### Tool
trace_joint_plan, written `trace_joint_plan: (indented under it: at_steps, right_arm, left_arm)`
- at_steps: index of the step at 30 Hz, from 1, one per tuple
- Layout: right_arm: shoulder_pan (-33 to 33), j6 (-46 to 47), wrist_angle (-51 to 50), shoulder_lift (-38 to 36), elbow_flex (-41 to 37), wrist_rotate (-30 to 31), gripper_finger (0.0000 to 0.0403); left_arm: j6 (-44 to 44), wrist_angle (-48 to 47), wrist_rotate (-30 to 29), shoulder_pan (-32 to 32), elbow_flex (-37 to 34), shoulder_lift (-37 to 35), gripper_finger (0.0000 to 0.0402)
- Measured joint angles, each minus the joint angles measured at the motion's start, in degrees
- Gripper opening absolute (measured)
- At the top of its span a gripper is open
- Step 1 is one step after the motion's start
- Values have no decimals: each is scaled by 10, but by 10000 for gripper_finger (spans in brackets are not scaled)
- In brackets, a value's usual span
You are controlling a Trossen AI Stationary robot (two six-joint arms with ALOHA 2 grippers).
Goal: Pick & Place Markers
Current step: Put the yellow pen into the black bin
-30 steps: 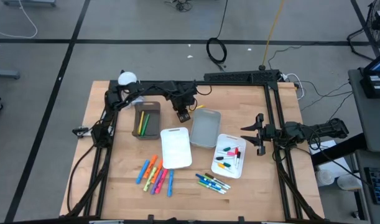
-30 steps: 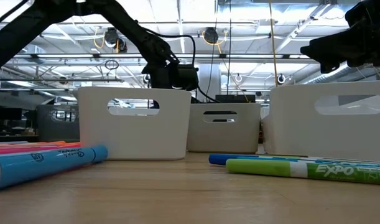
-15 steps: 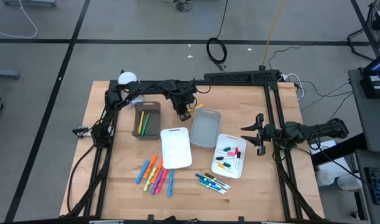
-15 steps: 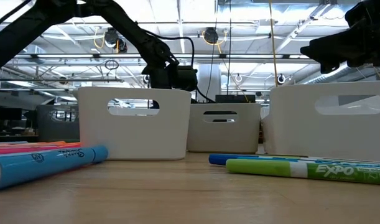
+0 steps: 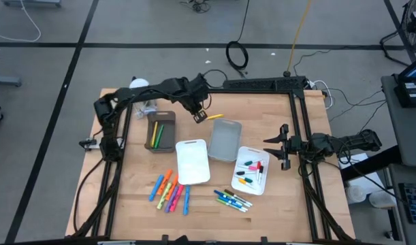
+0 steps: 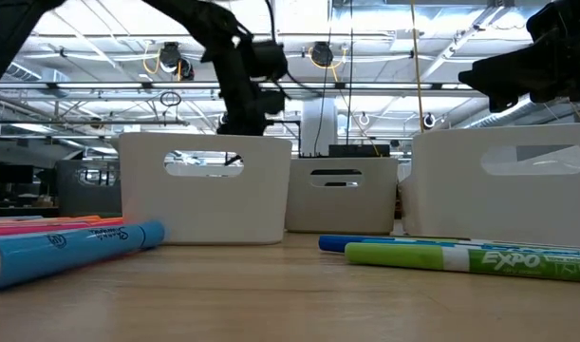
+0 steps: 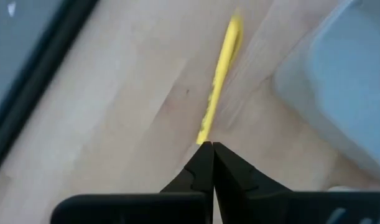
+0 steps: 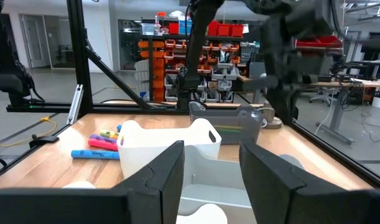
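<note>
left hand (image 7: 207, 147), fingers together and holding nothing, hangs at the near tip of the yellow marker (image 7: 219, 81), which lies on the desk (image 5: 310, 204) beside the grey tray (image 5: 225, 140). step: approach for the pick. next, i judge, spread the fingers and come down over it. right hand (image 5: 285, 146), fingers apart, waits near the white tray (image 5: 263, 188).

pale wooden table (image 5: 133, 197) – smooth, matt grain; white tray (image 5: 193, 162) of matt plastic; yellow marker (image 7: 218, 78) – smooth plastic, slightly glossy.
</note>
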Motion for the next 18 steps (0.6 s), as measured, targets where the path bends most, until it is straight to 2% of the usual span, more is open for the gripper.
trace_joint_plan:
  at_steps: [3, 6, 14, 18]
  right_arm:
    - [0, 0, 0, 0, 0, 0, 141]
    - [0, 0, 0, 0, 0, 0, 141]
    - [0, 0, 0, 0, 0, 0, 141]
    - [0, 0, 0, 0, 0, 0, 141]
  left_arm:
    - [-11, 22, 3, -2, 0, -6, 10]
    - [9, 47, 28, -4, 0, 6, 36]
    - [30, 49, 35, -12, 0, 75, 185]
    - [33, 49, 35, -12, 0, 112, 238]
